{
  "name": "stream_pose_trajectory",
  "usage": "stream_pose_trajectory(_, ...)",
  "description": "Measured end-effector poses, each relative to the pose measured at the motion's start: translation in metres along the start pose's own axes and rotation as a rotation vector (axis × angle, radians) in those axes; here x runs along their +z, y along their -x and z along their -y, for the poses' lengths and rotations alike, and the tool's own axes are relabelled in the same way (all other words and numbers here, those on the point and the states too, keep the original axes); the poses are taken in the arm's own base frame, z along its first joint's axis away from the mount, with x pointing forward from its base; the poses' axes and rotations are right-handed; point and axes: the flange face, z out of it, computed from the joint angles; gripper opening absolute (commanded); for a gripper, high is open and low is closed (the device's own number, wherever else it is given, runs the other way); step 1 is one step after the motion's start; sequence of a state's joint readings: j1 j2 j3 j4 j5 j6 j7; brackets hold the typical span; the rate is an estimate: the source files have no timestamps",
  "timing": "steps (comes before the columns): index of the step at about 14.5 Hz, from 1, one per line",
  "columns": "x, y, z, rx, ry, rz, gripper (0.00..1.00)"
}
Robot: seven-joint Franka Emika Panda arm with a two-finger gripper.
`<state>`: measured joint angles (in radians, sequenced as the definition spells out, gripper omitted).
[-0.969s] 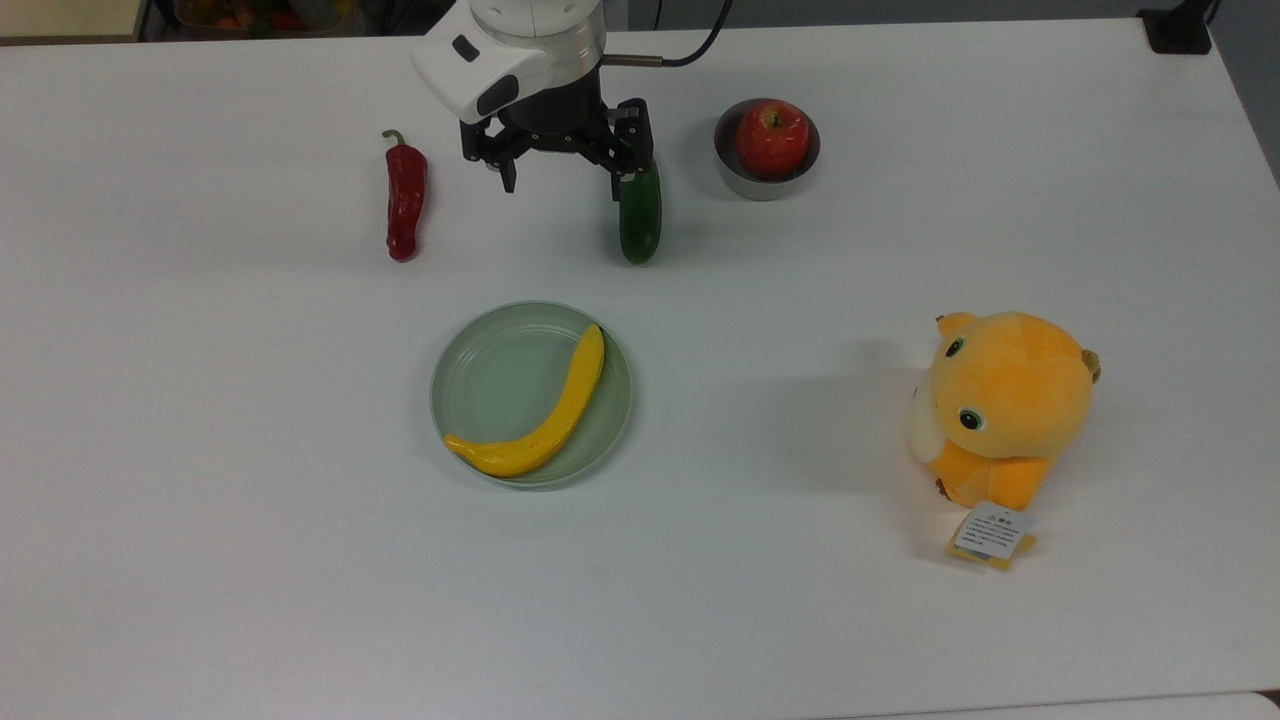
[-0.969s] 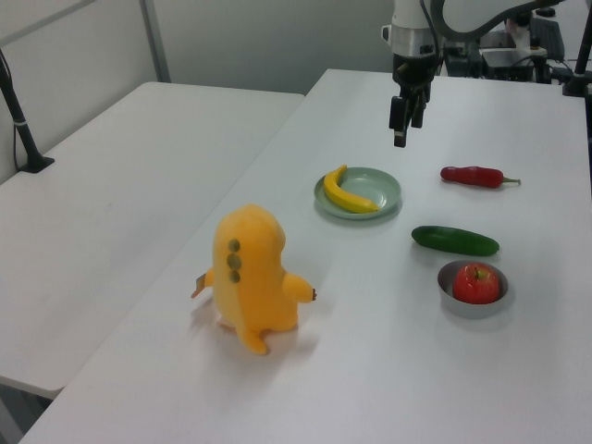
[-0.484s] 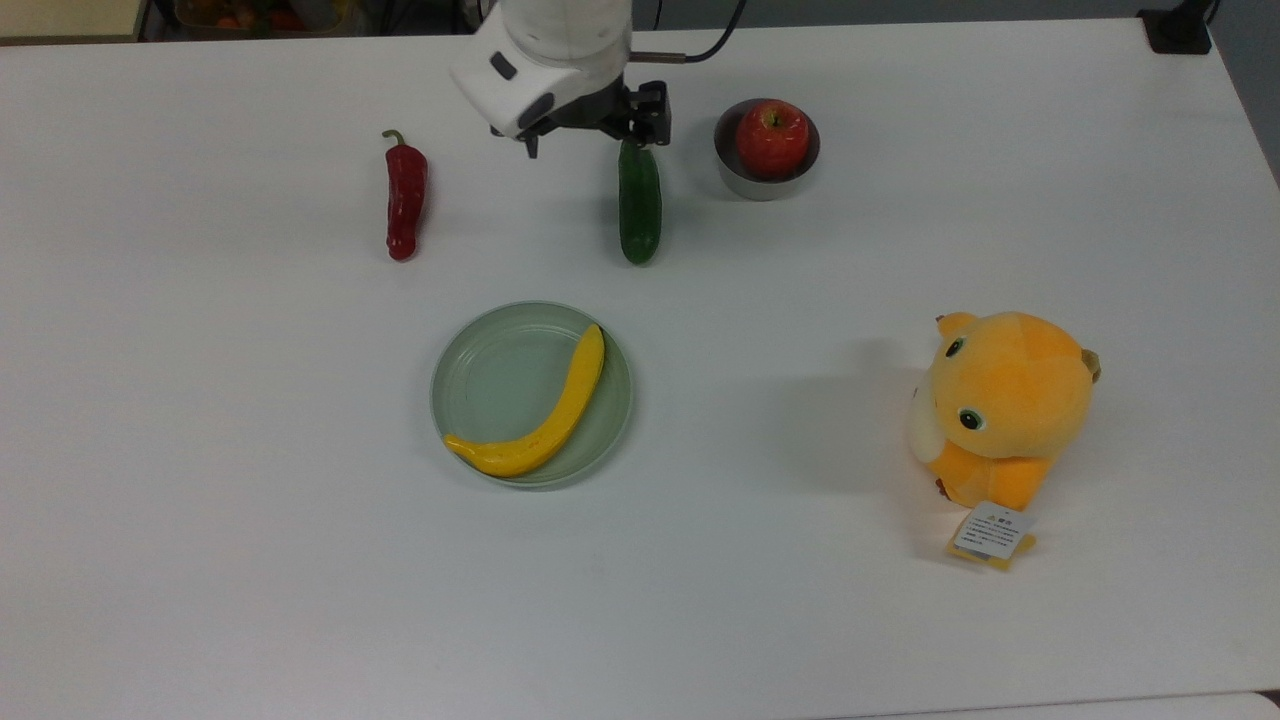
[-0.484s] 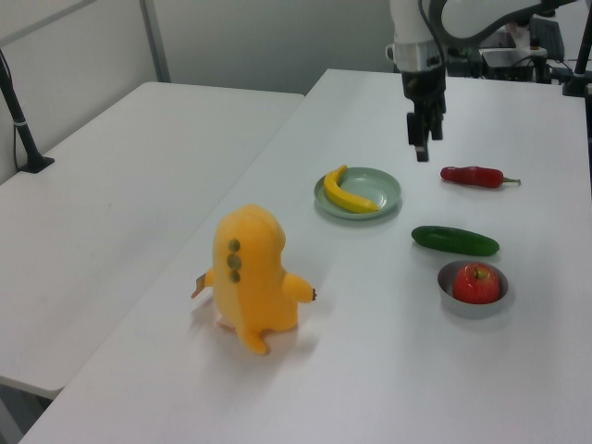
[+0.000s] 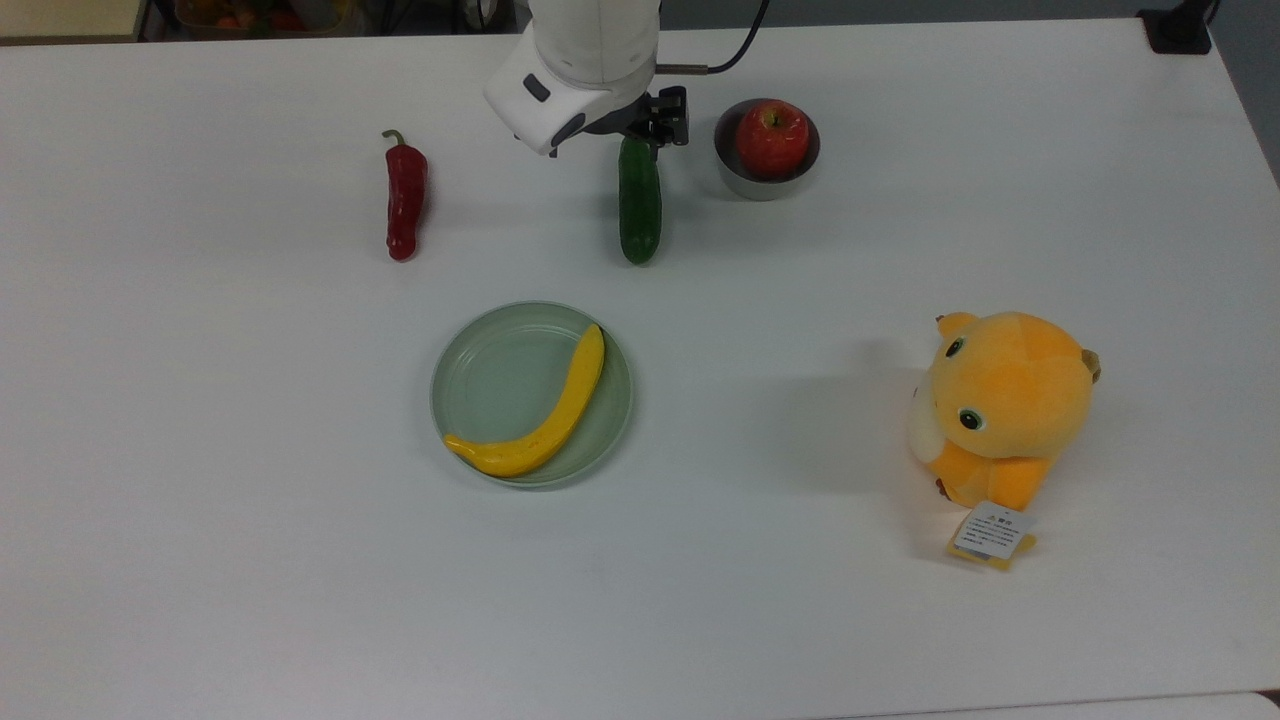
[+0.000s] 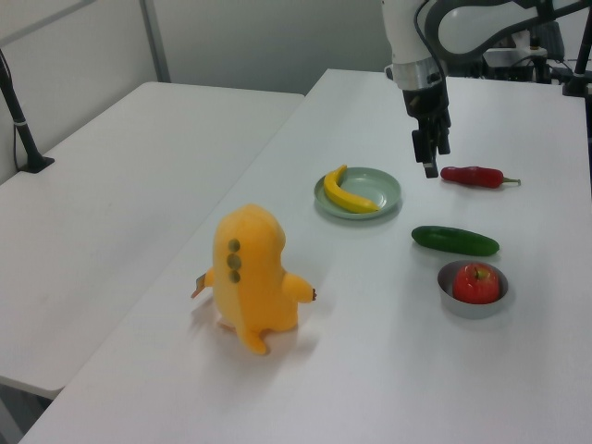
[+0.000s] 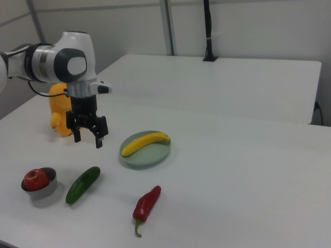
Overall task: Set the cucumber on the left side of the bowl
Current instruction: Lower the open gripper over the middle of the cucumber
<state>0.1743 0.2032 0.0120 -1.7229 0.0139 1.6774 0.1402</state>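
Note:
The dark green cucumber [image 5: 640, 205] lies flat on the white table, just to the top view's left of the small grey bowl [image 5: 765, 188], with a narrow gap between them. A red apple [image 5: 772, 138] sits in the bowl. My gripper [image 7: 88, 136] hangs open and empty in the air, above the table near the cucumber [image 7: 83, 185] and apart from it. In the top view the white wrist [image 5: 585, 70] covers most of the gripper, over the cucumber's far end. The left view has the gripper [image 6: 430, 159] above and behind the cucumber [image 6: 455, 240] and bowl [image 6: 472, 310].
A wrinkled red chili [image 5: 405, 200] lies to the top view's left of the cucumber. A pale green plate [image 5: 470, 360] holding a yellow banana [image 5: 545, 415] sits nearer the front. An orange plush toy [image 5: 1005, 405] stands at the top view's right.
The arm has drifted toward the top view's right and back, so the wrist now covers the gripper there. The cucumber has stayed put. The gripper remains open.

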Motion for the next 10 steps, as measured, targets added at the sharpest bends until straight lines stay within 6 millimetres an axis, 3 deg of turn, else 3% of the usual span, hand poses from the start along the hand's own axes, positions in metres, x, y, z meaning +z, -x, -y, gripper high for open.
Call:
stream_pose_trajectory(6, 0.007, 0.000, 0.006, -0.009, 0.003, 0.005, 1.00)
stream_pose_trajectory(10, 0.017, -0.001, 0.007, -0.011, -0.009, -0.088, 1.00)
